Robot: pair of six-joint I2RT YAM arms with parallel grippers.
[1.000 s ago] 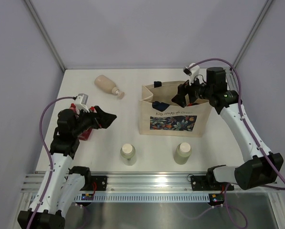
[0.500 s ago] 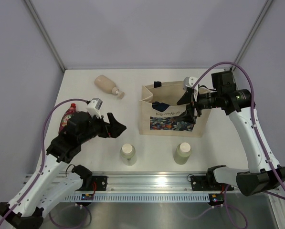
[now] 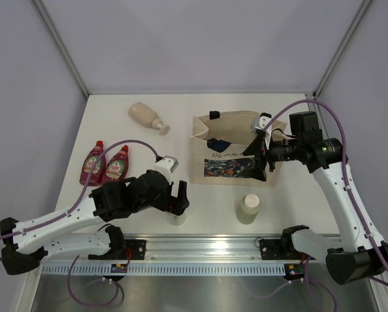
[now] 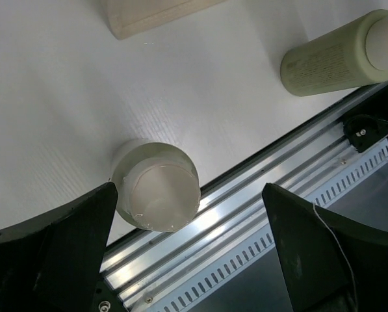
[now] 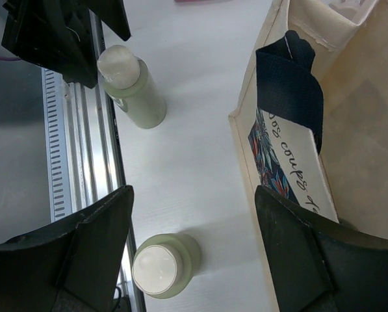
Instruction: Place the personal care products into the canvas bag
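Note:
The canvas bag (image 3: 236, 153) stands open at mid-table, with its navy strap (image 5: 291, 78) in the right wrist view. My left gripper (image 3: 176, 198) is open and hovers over the left pale cylinder (image 4: 158, 188), whose white cap lies between the open jaws, off towards one finger (image 4: 51, 253). My right gripper (image 3: 262, 159) is open and empty at the bag's right front corner, above the right pale cylinder (image 3: 249, 208), which also shows in the right wrist view (image 5: 161, 266). Two red bottles (image 3: 93, 164) (image 3: 117, 162) lie at the left. The beige pump bottle (image 3: 145, 117) lies at the back left. Both pale cylinders are green bottles.
A metal rail (image 3: 200, 250) runs along the table's near edge, just in front of both pale cylinders. Grey walls close off the left, back and right. Purple cables trail from both arms.
My left arm swung right and forward, away from the red bottles to above the left pale cylinder. My right gripper moved from over the bag's mouth to its right front side.

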